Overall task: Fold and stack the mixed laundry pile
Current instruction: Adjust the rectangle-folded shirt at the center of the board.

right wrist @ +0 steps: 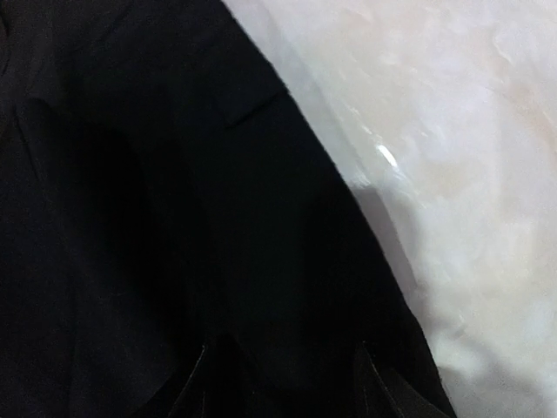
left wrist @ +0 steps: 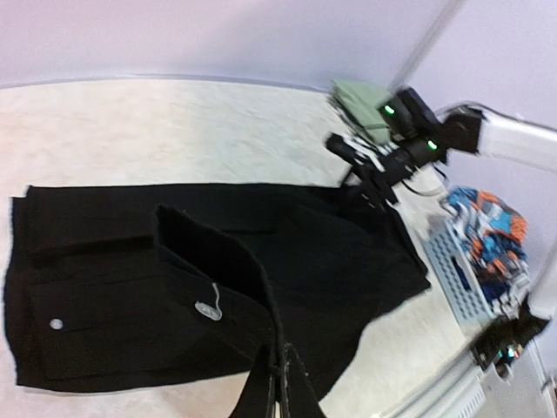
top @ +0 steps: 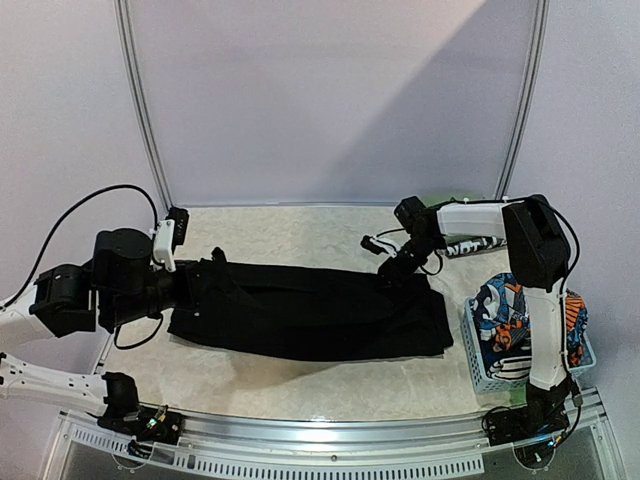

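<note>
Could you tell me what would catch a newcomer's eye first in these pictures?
A large black garment lies spread across the table, the left gripper pinching up a fold at its left end. At the right edge, a pale blue basket holds a bright cartoon-print garment.

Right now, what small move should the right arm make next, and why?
Probably close the right fingers on the black trousers beneath them. The left fingers are shut on a raised fold at the buttoned end, while the right ones stand open over the opposite end, holding nothing.
</note>
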Robot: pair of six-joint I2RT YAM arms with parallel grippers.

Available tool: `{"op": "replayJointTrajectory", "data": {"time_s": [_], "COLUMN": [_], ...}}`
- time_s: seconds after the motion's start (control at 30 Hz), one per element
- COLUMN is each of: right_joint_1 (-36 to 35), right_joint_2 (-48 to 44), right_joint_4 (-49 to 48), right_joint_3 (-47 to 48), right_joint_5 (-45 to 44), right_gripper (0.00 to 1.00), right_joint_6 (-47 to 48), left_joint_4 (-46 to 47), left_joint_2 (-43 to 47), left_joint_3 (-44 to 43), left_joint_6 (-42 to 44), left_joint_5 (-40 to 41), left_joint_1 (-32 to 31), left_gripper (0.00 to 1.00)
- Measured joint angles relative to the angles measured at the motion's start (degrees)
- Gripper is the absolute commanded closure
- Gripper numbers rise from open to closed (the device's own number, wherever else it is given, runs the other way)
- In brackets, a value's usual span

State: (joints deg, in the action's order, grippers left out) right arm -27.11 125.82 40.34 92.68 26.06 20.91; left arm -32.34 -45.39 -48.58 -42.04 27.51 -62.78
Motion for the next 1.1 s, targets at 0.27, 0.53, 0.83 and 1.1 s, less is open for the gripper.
{"op": "replayJointTrajectory", "data": {"time_s": [0.27, 0.53, 0.83, 1.1], "right_joint_1": [-1.0, -1.0, -3.3, -8.1], "right_joint_2": [0.2, 0.0, -2.6, 0.3], "right_joint_4": [2.0, 4.6, 8.4, 10.1], "right_joint_3": [0.5, 2.2, 10.0, 12.7], "right_joint_5": [-1.6, -0.1, 4.6, 3.3], "right_gripper": [0.45, 0.29, 0.27, 0.29], "right_joint_6": [1.2, 1.4, 6.8, 10.0], "left_joint_4": [-6.9, -12.9, -9.7, -8.2], "left_joint_2": [-4.7, -4.8, -6.0, -5.9], "left_joint_3": [-4.3, -12.0, -8.5, -0.9], "left_joint_6": [-0.2, 7.0, 10.2, 5.7], "left_joint_5": [0.9, 9.0, 4.7, 3.4], "left_joint_1": [-4.5, -4.7, -5.0, -8.4], "left_gripper": [1.0, 1.0, 1.0, 1.0]}}
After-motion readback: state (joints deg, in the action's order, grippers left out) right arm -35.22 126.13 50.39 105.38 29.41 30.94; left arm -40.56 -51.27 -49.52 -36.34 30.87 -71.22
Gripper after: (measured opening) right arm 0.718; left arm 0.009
